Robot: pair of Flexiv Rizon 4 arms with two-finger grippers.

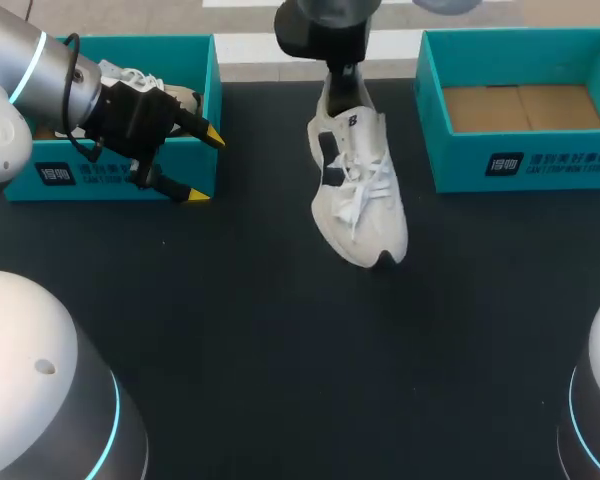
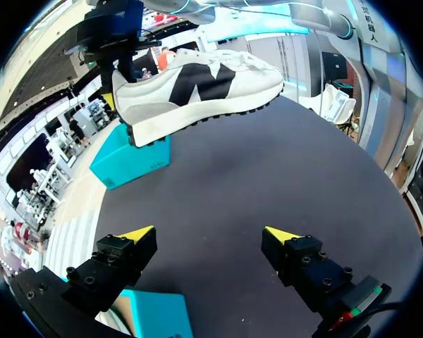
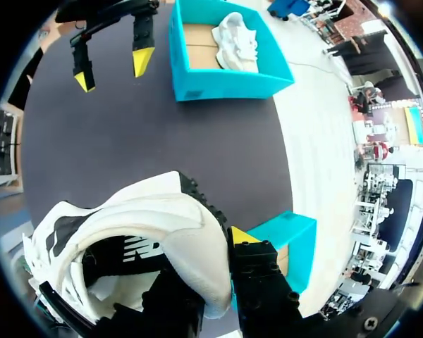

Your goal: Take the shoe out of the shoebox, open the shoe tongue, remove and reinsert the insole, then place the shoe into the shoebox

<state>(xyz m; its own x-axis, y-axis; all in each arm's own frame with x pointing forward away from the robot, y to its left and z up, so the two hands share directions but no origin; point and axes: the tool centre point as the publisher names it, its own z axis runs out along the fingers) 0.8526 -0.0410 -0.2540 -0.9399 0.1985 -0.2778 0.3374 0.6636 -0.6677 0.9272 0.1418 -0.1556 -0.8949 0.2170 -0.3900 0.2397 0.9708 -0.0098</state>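
Note:
A white sneaker with a black logo [image 1: 360, 190] hangs over the middle of the dark table, held by its heel. My right gripper [image 1: 345, 75] is shut on the heel collar, one finger inside the shoe and one yellow-tipped finger [image 3: 244, 235] outside. The left wrist view has the sneaker [image 2: 197, 88] sideways ahead, its sole lifted off the table. My left gripper [image 1: 204, 165] stands open and empty at the front right corner of the left shoebox [image 1: 110, 175], well apart from the sneaker. The right wrist view looks down into the shoe's opening [image 3: 127, 267].
A second white shoe [image 3: 236, 39] lies in the left teal shoebox [image 3: 225, 81]. The right teal shoebox [image 1: 540, 165] holds only its cardboard floor. My arm bases rise at the near corners of the table.

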